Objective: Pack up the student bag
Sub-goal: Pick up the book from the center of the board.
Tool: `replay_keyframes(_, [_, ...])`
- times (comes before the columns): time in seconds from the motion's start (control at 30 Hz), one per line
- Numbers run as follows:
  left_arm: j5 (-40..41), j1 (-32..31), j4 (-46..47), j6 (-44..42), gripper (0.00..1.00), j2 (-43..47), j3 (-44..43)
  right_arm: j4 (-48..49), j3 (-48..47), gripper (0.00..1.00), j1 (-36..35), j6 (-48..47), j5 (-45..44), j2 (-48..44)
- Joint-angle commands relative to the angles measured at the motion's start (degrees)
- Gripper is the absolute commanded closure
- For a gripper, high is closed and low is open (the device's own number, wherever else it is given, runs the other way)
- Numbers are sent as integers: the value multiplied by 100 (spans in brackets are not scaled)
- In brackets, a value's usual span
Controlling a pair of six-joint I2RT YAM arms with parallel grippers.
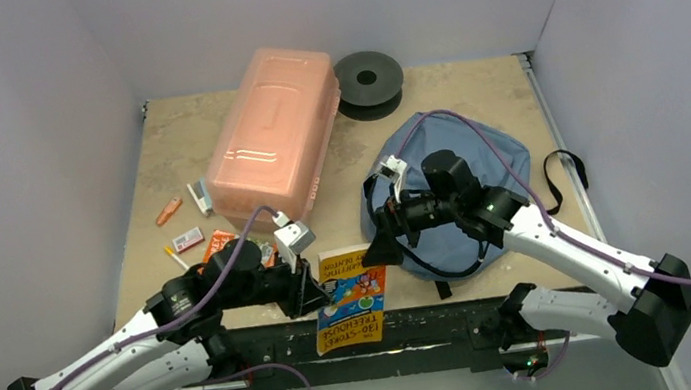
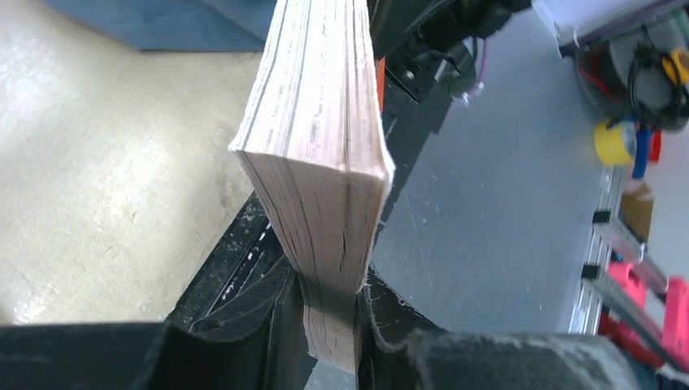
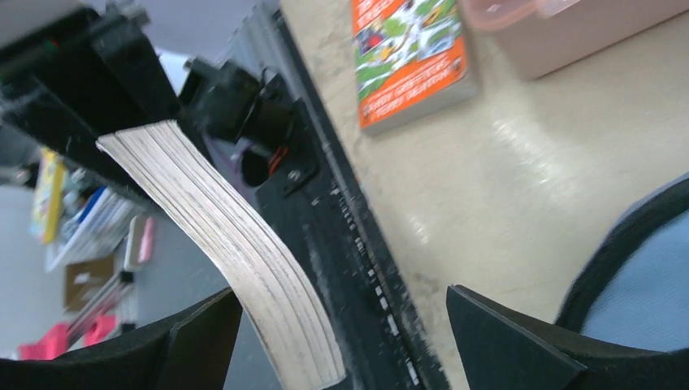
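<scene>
My left gripper [image 1: 309, 291] is shut on the left edge of a colourful paperback book [image 1: 351, 297], which hangs partly over the table's near edge. In the left wrist view the book's page block [image 2: 321, 122] is pinched between the fingers of that gripper [image 2: 329, 313]. My right gripper [image 1: 380, 239] is open by the book's far right corner. In the right wrist view the bent page edge [image 3: 236, 244] runs between the spread fingers of this gripper [image 3: 349, 349], close to the left one. The blue-grey student bag [image 1: 465, 174] lies flat at right, under the right arm; a part of it shows in the right wrist view [image 3: 642, 284].
A translucent pink box [image 1: 273, 134] lies at back centre, a black spool [image 1: 368, 76] to the right of it. A second, orange book [image 3: 410, 61] lies near the box. Small items [image 1: 188, 239] lie at the left. The black frame rail [image 1: 420, 331] runs along the near edge.
</scene>
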State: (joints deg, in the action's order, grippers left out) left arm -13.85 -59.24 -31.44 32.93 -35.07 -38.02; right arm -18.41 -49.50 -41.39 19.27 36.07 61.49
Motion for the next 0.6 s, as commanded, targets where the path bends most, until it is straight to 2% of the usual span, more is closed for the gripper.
replay_keyframes(0.0, [-998,26,112,-1254,100,-201,-698,527,387,1,79,43,1440,-335])
replay_keyframes(0.03, [-1057,25,93,-1317,100,-268,-778,847,536,1,78,261,1808,-389])
replay_keyframes(0.13, [-1267,27,-116,-1583,100,-547,-1073,2558,1218,15,62,1318,2847,-649])
replay_keyframes(0.27, [-1490,43,-274,-1768,100,-838,-1386,2598,1330,32,-9,1284,3021,-910])
replay_keyframes(0.37, [-1180,97,-426,-1694,100,-968,-1631,2666,1265,62,-237,1337,3112,-867])
replay_keyframes(0.4, [-948,123,-475,-1581,99,-987,-1706,2606,1211,88,-257,1301,3063,-840])
replay_keyframes(0.43, [-555,158,-543,-1373,86,-978,-1784,2468,1112,100,-263,1243,2936,-821])
replay_keyframes(0.5, [1350,174,-1119,-405,51,-927,-2111,1946,802,100,-171,1179,2002,-870])
replay_keyframes(0.53, [2814,176,-1861,590,40,-904,-2357,1857,686,100,-107,1389,1411,-931])
replay_keyframes(0.57, [4019,175,-3046,2106,28,-870,-2613,1694,600,100,-20,1691,791,-1030])
